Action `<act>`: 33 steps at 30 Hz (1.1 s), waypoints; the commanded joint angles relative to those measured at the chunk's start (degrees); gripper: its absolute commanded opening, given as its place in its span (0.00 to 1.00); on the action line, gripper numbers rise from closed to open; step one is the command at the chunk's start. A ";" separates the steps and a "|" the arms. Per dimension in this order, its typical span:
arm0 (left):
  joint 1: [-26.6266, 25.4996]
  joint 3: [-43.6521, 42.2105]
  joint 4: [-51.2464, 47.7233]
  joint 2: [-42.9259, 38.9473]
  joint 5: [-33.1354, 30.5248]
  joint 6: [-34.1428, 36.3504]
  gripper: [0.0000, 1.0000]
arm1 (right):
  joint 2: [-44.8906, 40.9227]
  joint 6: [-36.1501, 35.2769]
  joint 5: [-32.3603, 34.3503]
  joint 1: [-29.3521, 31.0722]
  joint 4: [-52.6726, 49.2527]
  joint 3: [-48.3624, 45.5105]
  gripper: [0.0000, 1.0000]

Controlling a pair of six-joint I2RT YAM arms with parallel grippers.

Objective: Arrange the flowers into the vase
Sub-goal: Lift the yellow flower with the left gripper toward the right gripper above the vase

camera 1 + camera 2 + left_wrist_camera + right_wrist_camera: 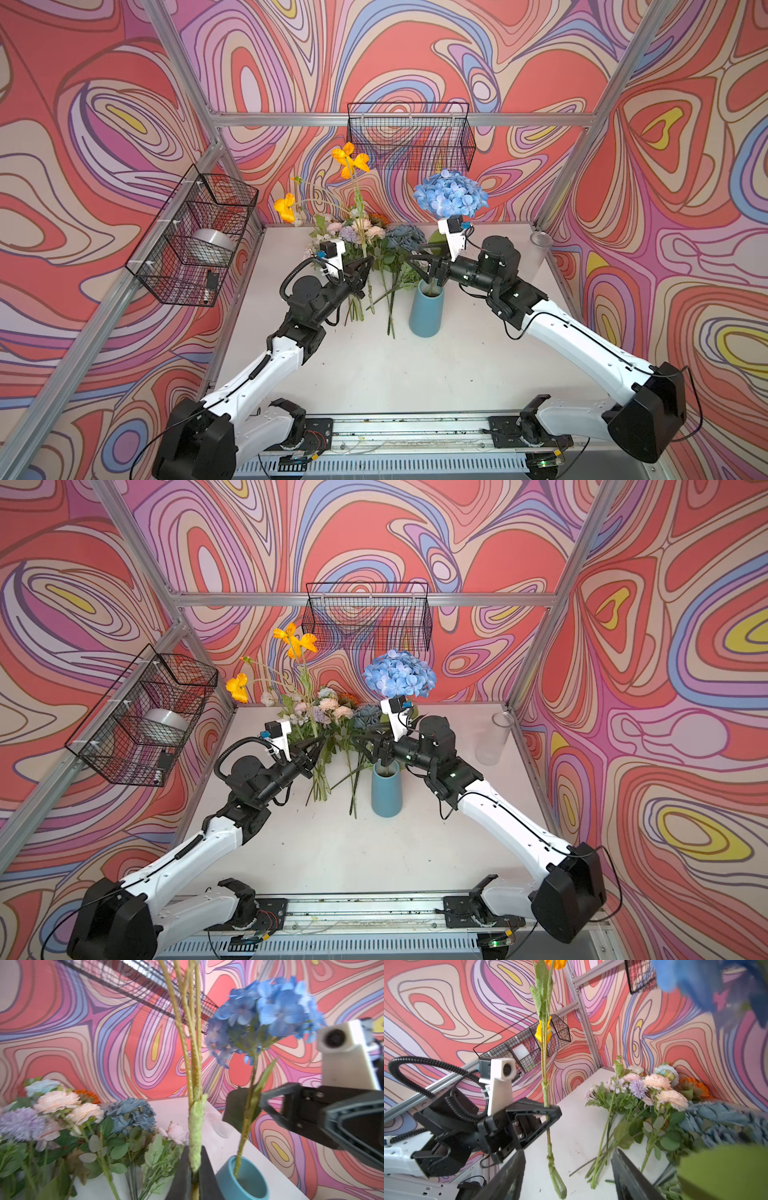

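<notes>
A blue vase [427,309] [386,789] [243,1178] stands mid-table with the blue hydrangea [451,193] [400,673] [270,1007] upright in it. My right gripper [419,268] [365,746] [569,1167] hovers open just above the vase mouth, close beside the hydrangea stem, with nothing between its fingers. My left gripper [368,262] [320,742] [195,1149] [550,1112] is shut on the orange flower's stem [359,220] [196,1122] [545,1084] and holds it upright, left of the vase. The other flowers [365,237] [332,712] [62,1118] [654,1101] lie in a pile behind.
A clear glass cylinder [540,249] [496,739] stands at the table's back right corner. One wire basket [409,137] hangs on the back wall. Another wire basket [195,237] on the left wall holds a tape roll.
</notes>
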 commanded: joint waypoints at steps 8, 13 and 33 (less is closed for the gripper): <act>-5.02 3.98 -2.29 -2.12 3.64 7.00 0.00 | 6.20 1.29 -10.77 2.74 4.48 9.42 0.67; -5.52 5.39 -2.11 -0.52 5.58 8.06 0.00 | 7.53 3.24 -11.20 3.44 6.55 8.66 0.62; -9.15 4.75 -2.53 -0.54 4.18 11.47 0.60 | 8.00 1.30 -8.33 4.05 3.35 7.87 0.00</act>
